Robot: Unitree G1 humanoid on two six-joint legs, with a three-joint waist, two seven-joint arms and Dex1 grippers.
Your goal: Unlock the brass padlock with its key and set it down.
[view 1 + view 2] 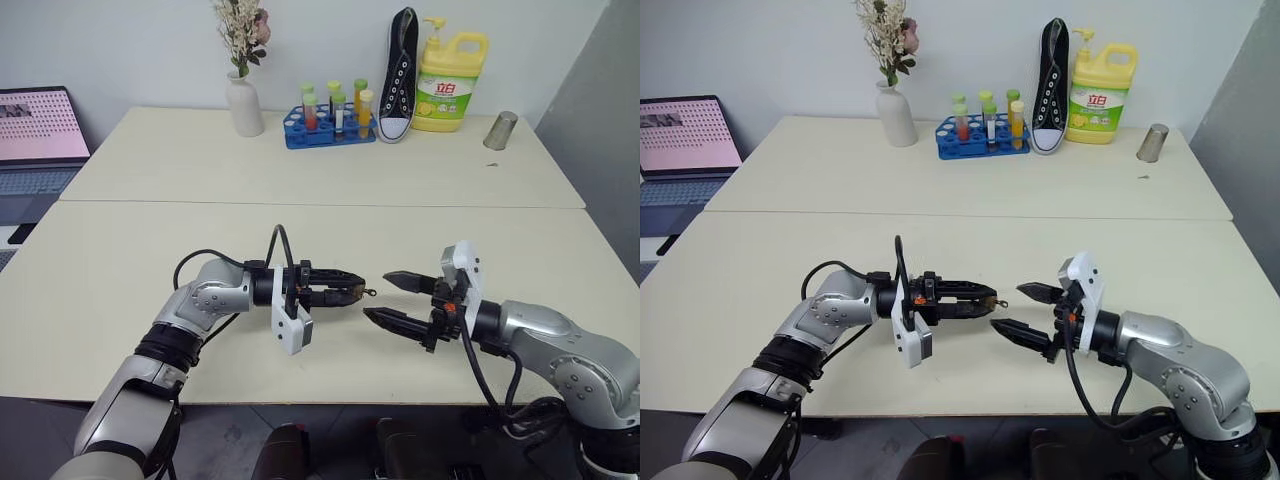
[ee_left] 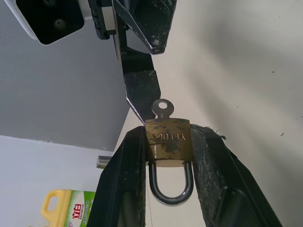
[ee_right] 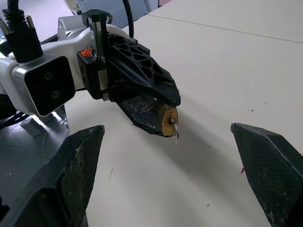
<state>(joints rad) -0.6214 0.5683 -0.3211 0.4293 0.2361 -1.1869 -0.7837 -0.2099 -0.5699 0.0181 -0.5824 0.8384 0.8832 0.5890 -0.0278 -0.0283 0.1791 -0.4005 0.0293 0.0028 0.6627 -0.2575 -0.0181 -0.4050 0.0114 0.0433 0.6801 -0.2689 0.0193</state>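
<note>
Facing across a small gap — left claw (image 1: 352,291) clamping brass padlock (image 2: 168,139), key (image 2: 162,108) inserted — right claw (image 1: 390,300) spread wide.

You are viewing a lab test bench: cream tables (image 1: 300,170) against a plain wall, a blue rack of coloured tubes (image 1: 330,120), an open laptop (image 1: 35,140).

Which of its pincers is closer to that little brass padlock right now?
The left. The left pincer is clamped on the brass padlock, with the key sticking out of it. The right pincer sits open just across from it, not touching.
</note>
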